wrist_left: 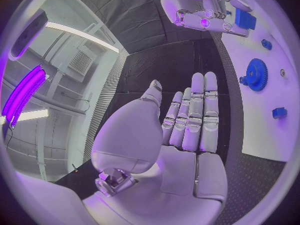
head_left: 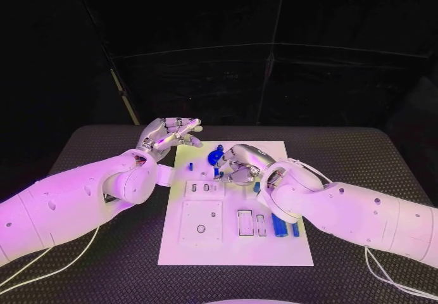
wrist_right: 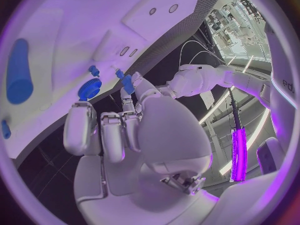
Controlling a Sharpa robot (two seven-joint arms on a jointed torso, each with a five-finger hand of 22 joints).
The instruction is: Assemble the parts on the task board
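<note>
The right hand (head_left: 240,162) lies low over the upper middle of the task board (head_left: 233,244), its fingers curled down; in the right wrist view a small blue part (wrist_right: 127,82) sits pinched at its fingertips (wrist_right: 134,80). The right arm runs in from the lower right of the head view. The left hand (head_left: 169,133) hangs just off the board's upper left corner, above the bench (head_left: 91,142), palm sideways and holding nothing; in the left wrist view its fingers (wrist_left: 195,115) lie straight and side by side with the thumb set apart. The left arm comes in from the lower left.

No writing can be read on the board or the parts.

A blue gear (head_left: 215,154) stands on the board just left of the right hand, between the two hands. A small blue peg (head_left: 191,166) sits lower left of the gear. One long blue cylinder lies beside the right forearm, in the middle right of the head view, with a slim blue piece (head_left: 261,225) just right of it.
</note>
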